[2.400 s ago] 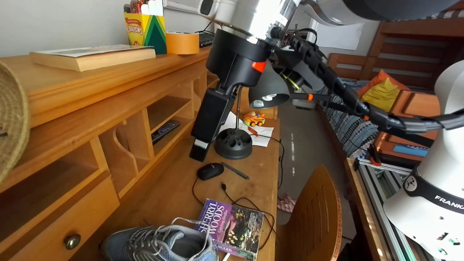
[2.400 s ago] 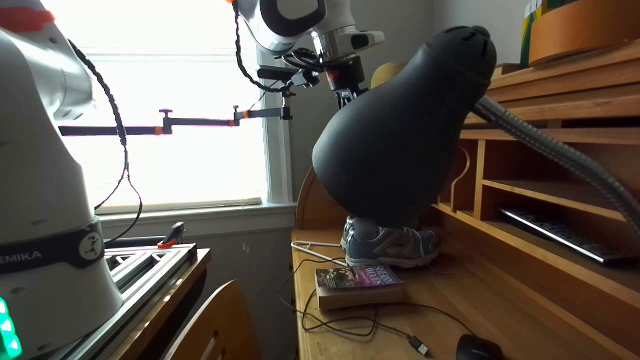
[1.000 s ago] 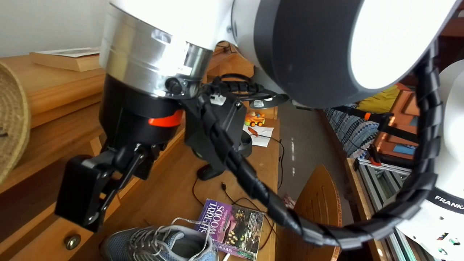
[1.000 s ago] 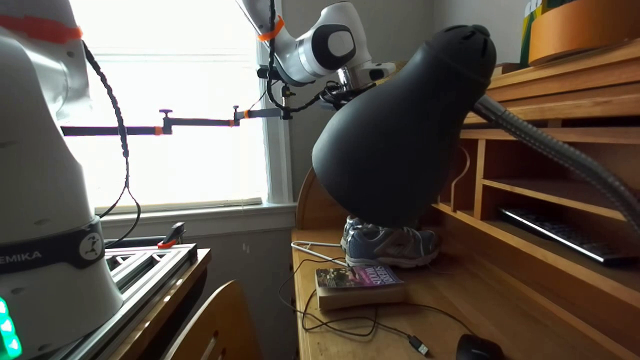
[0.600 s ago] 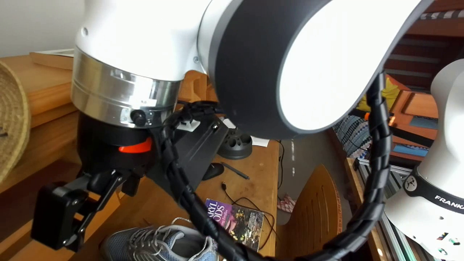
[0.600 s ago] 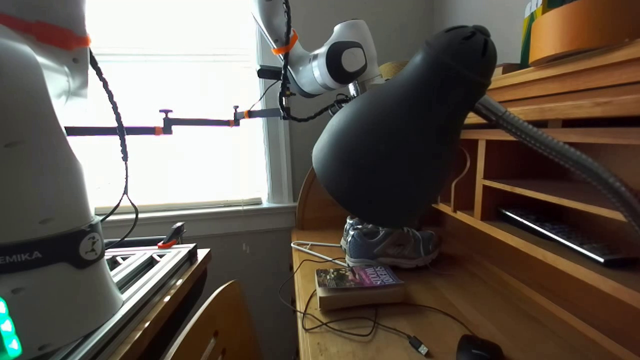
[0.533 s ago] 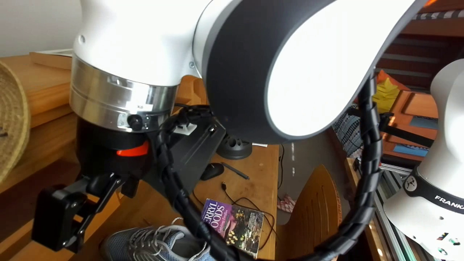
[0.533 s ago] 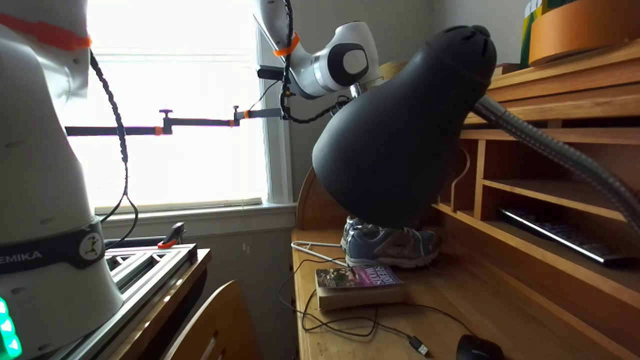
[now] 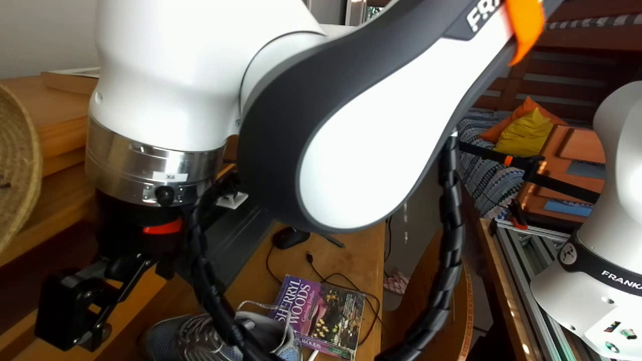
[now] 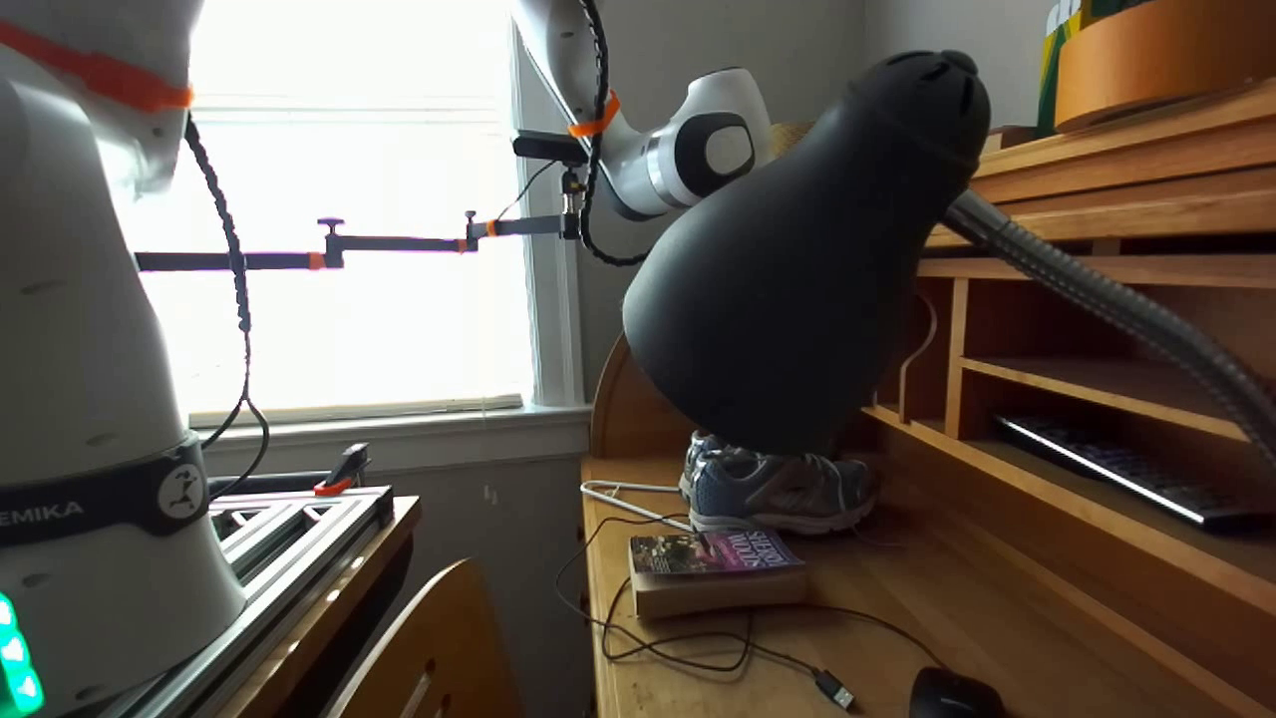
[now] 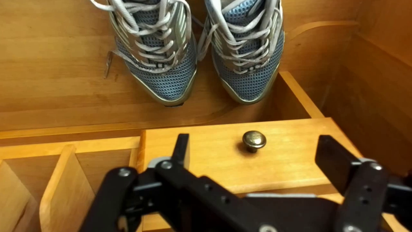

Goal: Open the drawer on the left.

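The drawer [image 11: 212, 154] has a flat honey-coloured wooden front and looks shut in the wrist view. Its round brass-coloured knob [image 11: 254, 140] stands out from the front. My gripper [image 11: 253, 144] is open and empty, with one finger on either side of the knob and a wide gap to each. I cannot tell how far the fingertips are from the drawer front. In an exterior view the gripper [image 9: 103, 306] is in front of the drawer [image 9: 143, 296] and mostly hides the knob. In an exterior view the lamp hides both gripper and drawer.
Two blue-grey shoes [image 11: 161, 64] stand on the desk with toes towards the drawer. A straw hat [image 9: 17, 165] is at the left edge. Open pigeonholes [image 11: 64, 180] adjoin the drawer. A book [image 9: 326, 316], a mouse [image 9: 290, 237] and a lamp [image 10: 797, 279] are on the desk.
The arm has swung from above the middle of the desk to the drawer. Over the last half second the gripper has moved slightly lower and left. The drawer and desk objects have not moved.
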Robot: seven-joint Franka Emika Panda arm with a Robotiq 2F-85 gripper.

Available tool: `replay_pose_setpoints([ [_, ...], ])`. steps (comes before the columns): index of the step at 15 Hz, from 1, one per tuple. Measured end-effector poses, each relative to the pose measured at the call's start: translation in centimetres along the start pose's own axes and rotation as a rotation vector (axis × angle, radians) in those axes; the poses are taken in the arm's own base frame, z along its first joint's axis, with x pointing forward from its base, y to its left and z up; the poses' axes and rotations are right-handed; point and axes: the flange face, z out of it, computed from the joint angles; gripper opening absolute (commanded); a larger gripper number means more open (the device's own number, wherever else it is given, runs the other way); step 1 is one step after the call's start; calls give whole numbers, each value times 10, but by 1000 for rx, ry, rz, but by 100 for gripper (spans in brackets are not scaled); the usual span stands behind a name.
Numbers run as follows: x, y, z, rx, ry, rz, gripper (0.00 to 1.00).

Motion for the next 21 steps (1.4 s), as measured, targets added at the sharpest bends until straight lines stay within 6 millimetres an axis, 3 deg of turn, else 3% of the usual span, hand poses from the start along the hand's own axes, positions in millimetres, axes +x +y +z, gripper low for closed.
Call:
replay_pose_setpoints([
  [2, 1, -1, 5, 1, -2, -1, 96],
  [3, 1, -2, 7, 2, -4, -3, 83],
  [6, -1, -7, 10, 5, -6, -10, 68],
  [8, -2, -9, 12, 5, -7, -14, 66],
  [13, -3, -10, 16, 11, 3, -18, 76],
  [18, -3, -11, 18, 19, 33, -20, 58],
  [21, -2, -11, 20, 18, 48, -23, 57],
])
